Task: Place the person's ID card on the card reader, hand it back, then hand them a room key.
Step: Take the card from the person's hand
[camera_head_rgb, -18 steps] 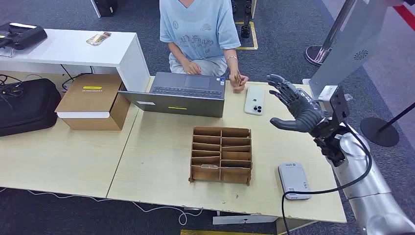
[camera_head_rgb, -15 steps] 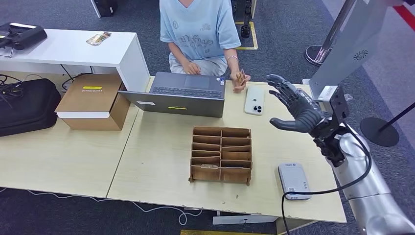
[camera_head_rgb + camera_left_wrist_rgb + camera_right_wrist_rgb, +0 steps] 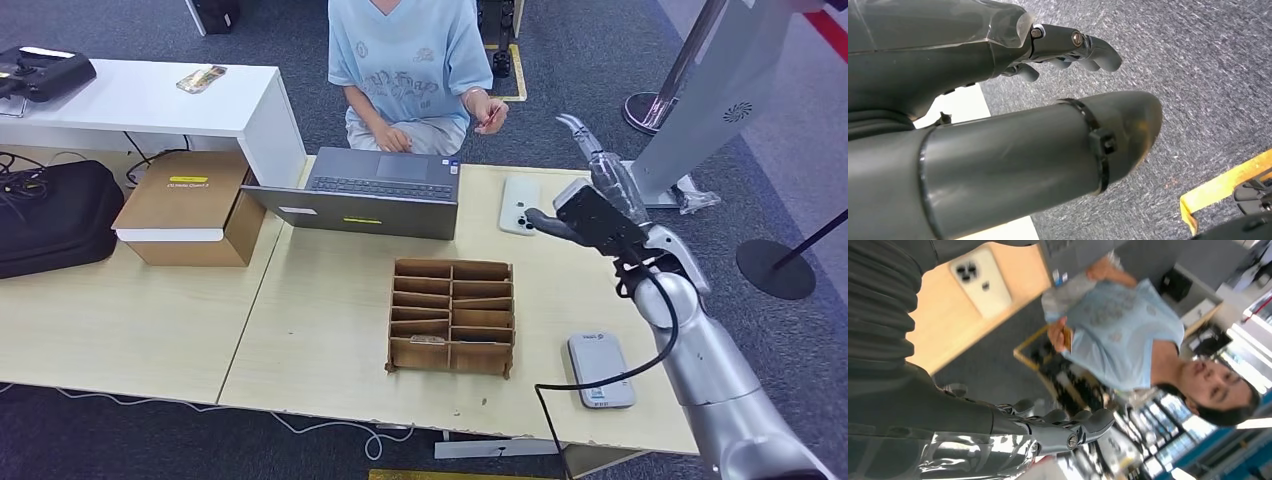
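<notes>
The person [image 3: 410, 65] sits across the table and holds a small orange ID card [image 3: 491, 113] up in a raised hand. My right hand [image 3: 605, 185] is lifted above the table's far right edge, fingers spread and empty, a short way right of and below the card. In the right wrist view the ID card [image 3: 1067, 337] stands beyond my fingers [image 3: 1063, 432], not touching them. The grey card reader [image 3: 601, 369] lies near the table's front right corner. A wooden organiser [image 3: 452, 315] holds a key card [image 3: 428, 340] in a front compartment. My left hand [image 3: 1013, 50] hangs empty over carpet.
An open laptop [image 3: 385, 190] and a white phone [image 3: 519, 204] lie on the table between the person and the organiser. A cardboard box [image 3: 190, 208] and a black bag [image 3: 55, 215] sit at the left. A grey stand [image 3: 700, 90] rises at the right.
My right hand has risen and swung toward the person, fingers now pointing forward. The person has lifted the card from table height.
</notes>
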### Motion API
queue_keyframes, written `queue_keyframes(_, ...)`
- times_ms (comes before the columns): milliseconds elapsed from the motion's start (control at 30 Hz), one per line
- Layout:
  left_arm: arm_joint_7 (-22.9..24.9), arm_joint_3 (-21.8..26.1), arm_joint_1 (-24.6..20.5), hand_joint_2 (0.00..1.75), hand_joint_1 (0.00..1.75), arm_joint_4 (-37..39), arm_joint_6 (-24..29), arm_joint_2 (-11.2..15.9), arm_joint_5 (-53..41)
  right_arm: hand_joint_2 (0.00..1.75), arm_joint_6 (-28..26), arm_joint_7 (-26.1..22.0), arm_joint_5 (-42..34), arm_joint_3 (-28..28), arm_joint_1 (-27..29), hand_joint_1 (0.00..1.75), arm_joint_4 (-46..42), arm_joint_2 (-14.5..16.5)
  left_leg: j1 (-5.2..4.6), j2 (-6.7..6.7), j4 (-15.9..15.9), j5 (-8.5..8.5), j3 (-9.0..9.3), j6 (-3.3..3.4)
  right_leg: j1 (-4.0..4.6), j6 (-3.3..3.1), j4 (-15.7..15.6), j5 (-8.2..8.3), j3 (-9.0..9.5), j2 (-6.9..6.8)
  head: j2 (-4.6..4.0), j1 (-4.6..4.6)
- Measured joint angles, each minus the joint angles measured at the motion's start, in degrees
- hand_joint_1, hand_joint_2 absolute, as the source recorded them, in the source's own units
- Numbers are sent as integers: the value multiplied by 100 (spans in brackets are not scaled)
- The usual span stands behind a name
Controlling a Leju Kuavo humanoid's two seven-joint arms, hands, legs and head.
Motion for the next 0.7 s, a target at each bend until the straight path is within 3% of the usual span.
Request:
queue_keyframes(133,-1,0,-24,0,0,0,-51,-10,-82,175,-520,234,1131,325,-270,0,-115,229,1,2,-1,2,1,-3,0,-3,2,2,-1,4,0,1)
queue_keyframes(300,-6,-2,-48,0,0,0,-64,-14,-177,175,-637,526,1874,744,-882,0,170,624,3,6,-2,9,3,-11,2,-8,4,6,-2,9,0,-1)
queue_keyframes(700,-41,-11,-69,0,0,0,-80,-18,-309,175,-660,850,2628,1311,-2615,0,2599,1766,8,3,-1,22,1,-19,8,-15,6,18,-6,7,0,0)
